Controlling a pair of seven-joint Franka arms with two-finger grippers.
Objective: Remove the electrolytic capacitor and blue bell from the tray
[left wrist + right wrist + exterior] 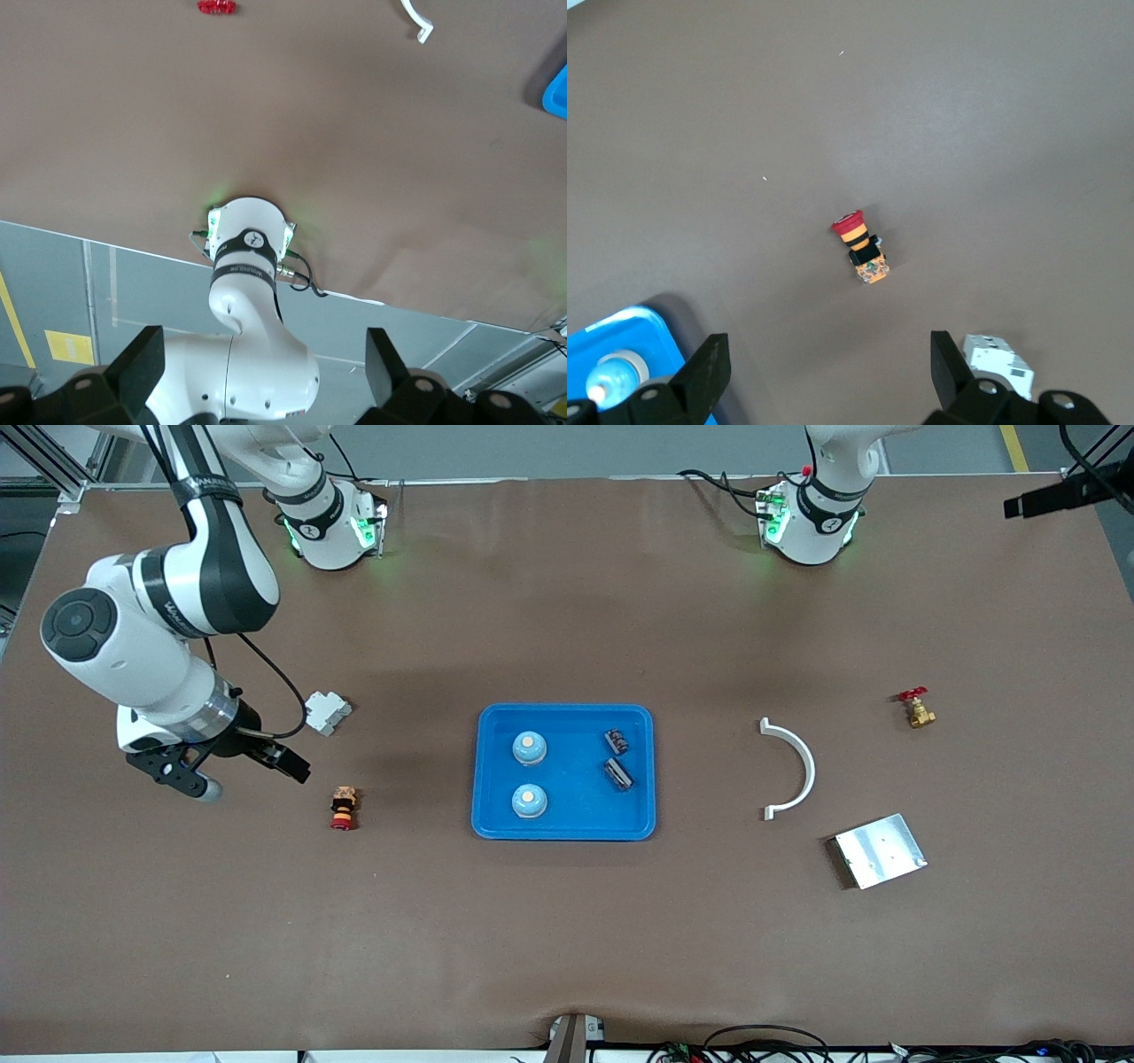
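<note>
Right gripper [232, 772], at the left of the front frame, hangs over bare brown mat, jaws spread wide and empty. Nothing lies between its fingers [702, 376]. Just beside it toward the centre lie a white plastic block [327, 712] and a red-capped, orange-and-black push button [343, 808], lying on its side.

Left gripper [261, 376], seen at the top-right edge of the front frame, is spread wide and empty, raised near its own base; that arm waits.

At frame centre sits a shallow blue plastic tray [496, 815]. In it are two domed pale-blue bells [529, 747] and two small dark capacitors [617, 740], apart from one another.

In the right half of the frame lie a curved white bracket [797, 755], a flat metal plate [881, 850] and a brass valve [918, 710] with a red handle.
</note>
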